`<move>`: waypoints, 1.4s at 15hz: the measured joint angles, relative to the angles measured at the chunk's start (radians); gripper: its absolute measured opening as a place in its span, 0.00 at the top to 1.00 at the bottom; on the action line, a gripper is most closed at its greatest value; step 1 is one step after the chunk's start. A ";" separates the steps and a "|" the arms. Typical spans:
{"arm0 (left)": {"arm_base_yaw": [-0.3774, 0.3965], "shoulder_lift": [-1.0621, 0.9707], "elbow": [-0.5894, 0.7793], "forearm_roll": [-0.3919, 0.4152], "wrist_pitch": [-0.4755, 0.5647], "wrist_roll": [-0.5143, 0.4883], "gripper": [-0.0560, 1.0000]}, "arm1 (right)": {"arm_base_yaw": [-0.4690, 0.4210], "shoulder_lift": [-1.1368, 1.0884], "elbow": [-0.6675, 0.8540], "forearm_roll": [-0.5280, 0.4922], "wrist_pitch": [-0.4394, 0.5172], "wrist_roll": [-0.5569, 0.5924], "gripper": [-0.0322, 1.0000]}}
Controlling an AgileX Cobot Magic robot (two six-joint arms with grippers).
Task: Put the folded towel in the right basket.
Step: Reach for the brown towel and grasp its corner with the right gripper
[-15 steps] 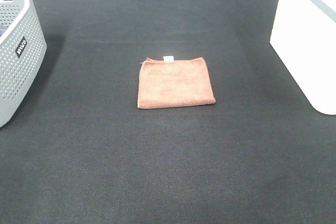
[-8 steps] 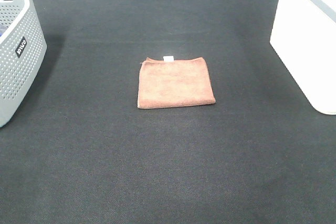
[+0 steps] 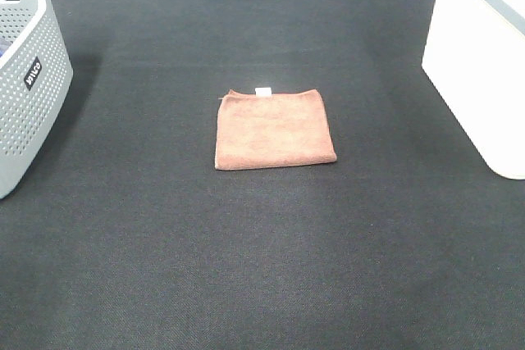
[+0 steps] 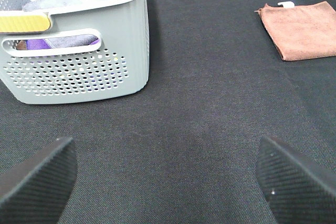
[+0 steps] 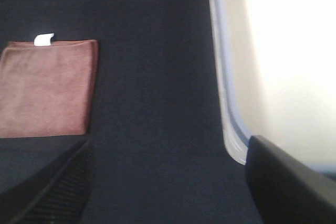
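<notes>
High view: the folded towel (image 3: 275, 130) lies flat in the middle of the table (image 3: 246, 268), well apart from the right basket (image 3: 480, 71). Left wrist: the left end effector (image 4: 168, 177) is spread wide and empty. Right wrist: the right end effector (image 5: 168, 182) is also wide open and empty. It would do best to pinch all layers at the towel's right edge.

The folded towel (image 3: 275, 130) is rust-brown cloth with a short, fuzzy nap, matt all over, and a small white tag (image 3: 263, 91) sits at one edge. The table (image 3: 246, 268) is covered in a dark, matt, finely woven material that looks slightly rough. The left basket (image 3: 29, 96) is smooth grey plastic pierced with small holes. The right basket (image 3: 480, 71) looks like smooth white plastic with a faint sheen. The left hand (image 4: 167, 182) has black, matt, finely ribbed fingers (image 4: 37, 182), and so does the right hand (image 5: 168, 182).
</notes>
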 joint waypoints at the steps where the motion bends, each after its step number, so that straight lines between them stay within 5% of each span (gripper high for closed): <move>1: 0.000 0.000 0.000 0.000 0.000 0.000 0.12 | 0.000 0.071 -0.061 0.051 0.028 -0.035 0.25; 9: 0.000 0.000 0.000 0.000 0.000 0.000 0.12 | 0.213 0.500 -0.329 0.148 0.067 -0.089 0.25; 13: 0.000 0.000 0.000 0.000 0.000 0.000 0.12 | 0.217 0.740 -0.471 0.252 0.089 -0.089 0.25; 21: 0.000 0.000 0.000 0.000 0.000 0.000 0.12 | 0.217 1.078 -0.750 0.300 0.244 -0.091 0.25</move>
